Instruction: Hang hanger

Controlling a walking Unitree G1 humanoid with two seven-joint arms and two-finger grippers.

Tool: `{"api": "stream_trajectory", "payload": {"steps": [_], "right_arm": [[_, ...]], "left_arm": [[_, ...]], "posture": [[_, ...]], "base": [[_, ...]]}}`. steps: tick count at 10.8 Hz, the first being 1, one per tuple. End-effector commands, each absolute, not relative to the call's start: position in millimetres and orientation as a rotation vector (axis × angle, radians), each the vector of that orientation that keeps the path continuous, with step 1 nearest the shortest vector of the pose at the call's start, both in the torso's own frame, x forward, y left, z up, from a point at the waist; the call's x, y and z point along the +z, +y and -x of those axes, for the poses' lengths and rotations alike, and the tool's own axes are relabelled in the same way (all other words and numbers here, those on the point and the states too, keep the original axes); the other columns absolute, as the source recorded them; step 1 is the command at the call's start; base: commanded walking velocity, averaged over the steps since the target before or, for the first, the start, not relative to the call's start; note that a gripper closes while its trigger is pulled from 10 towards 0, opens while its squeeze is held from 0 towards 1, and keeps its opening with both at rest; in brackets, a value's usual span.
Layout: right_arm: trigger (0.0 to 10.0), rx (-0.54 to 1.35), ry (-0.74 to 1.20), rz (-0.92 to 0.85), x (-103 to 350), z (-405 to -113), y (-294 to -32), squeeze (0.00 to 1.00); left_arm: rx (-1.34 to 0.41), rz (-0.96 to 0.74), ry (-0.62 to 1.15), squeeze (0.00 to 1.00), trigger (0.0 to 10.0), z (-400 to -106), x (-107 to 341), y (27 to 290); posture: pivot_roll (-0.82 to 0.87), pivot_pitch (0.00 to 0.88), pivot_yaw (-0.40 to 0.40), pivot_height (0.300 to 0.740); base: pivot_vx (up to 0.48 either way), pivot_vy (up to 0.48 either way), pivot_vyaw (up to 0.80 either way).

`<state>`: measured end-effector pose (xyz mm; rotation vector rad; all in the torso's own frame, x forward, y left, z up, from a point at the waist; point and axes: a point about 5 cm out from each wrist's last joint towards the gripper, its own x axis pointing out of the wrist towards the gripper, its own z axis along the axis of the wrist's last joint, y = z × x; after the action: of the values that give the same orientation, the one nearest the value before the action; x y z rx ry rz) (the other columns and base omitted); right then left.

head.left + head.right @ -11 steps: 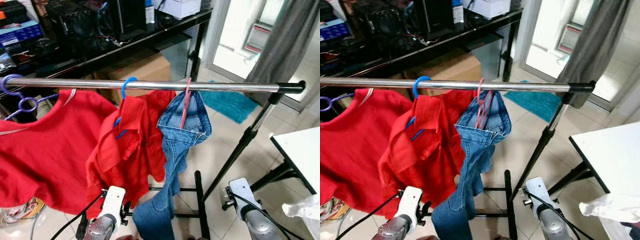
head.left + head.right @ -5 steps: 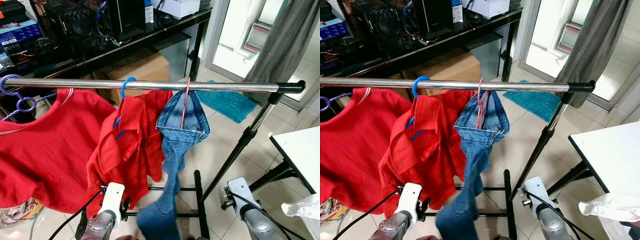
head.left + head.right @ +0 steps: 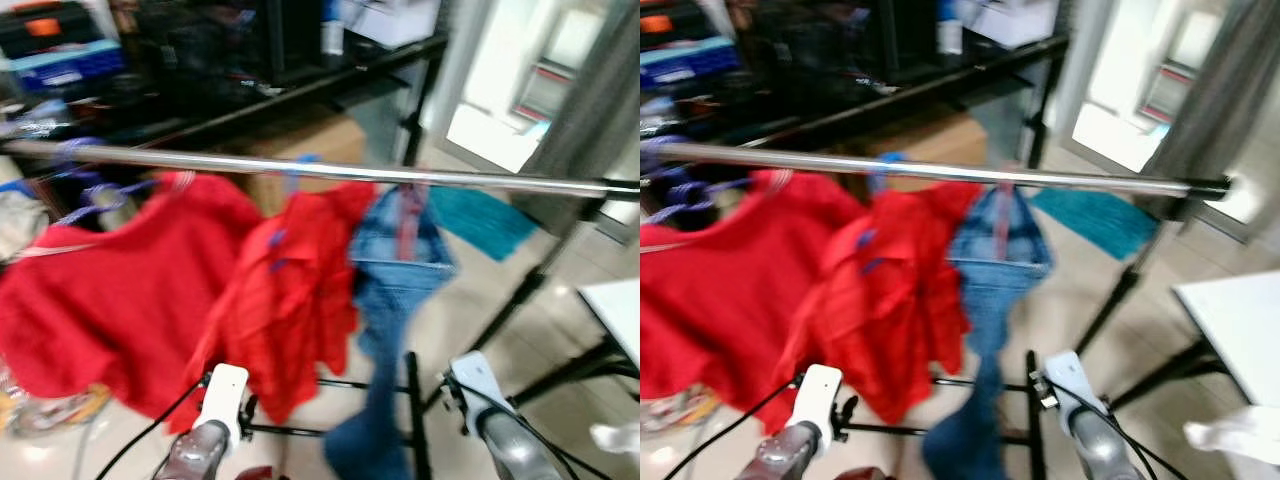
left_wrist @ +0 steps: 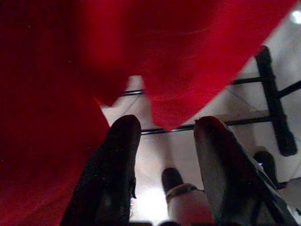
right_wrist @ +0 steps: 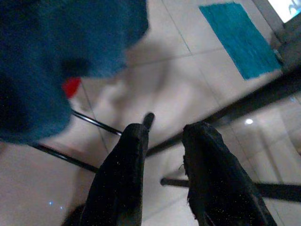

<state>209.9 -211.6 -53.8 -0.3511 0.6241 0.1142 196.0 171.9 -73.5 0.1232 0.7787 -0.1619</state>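
Tiled floor [image 3: 1080, 290] beneath rail [image 3: 940, 172] bearing clothes.

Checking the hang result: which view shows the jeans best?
Left eye view: the jeans hang from the rail beside the red shirts, blurred but whole. Right eye view matches. Right wrist view catches a dark blue fold close up.
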Motion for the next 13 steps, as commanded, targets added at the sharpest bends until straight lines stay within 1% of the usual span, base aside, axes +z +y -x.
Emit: {"api": "stream_trajectory", "payload": {"steps": [1,10,13], "right_arm": [[10.0,0.110,0.639,0.358,-55.2,-207.4,-214.2,0.00],[10.0,0.107,0.647,0.357,-56.1,-207.6,-212.6,0.00],[10.0,0.109,0.645,0.359,-55.7,-208.7,-211.9,0.00]], "left_arm": [[-0.158,-0.119,0.785,0.00,10.0,-195.8,-74.0,171.1],[-0.161,-0.122,0.779,0.00,10.0,-197.6,-73.1,170.3],[-0.165,-0.132,0.779,0.00,10.0,-197.8,-73.0,170.1]], "posture": [[0.10,0.000,0.012,0.740],[0.10,0.000,0.016,0.740],[0.11,0.000,0.017,0.740]], "base": [[0.000,0.292,0.00],[0.000,0.304,0.00],[0.000,0.000,0.00]]}}
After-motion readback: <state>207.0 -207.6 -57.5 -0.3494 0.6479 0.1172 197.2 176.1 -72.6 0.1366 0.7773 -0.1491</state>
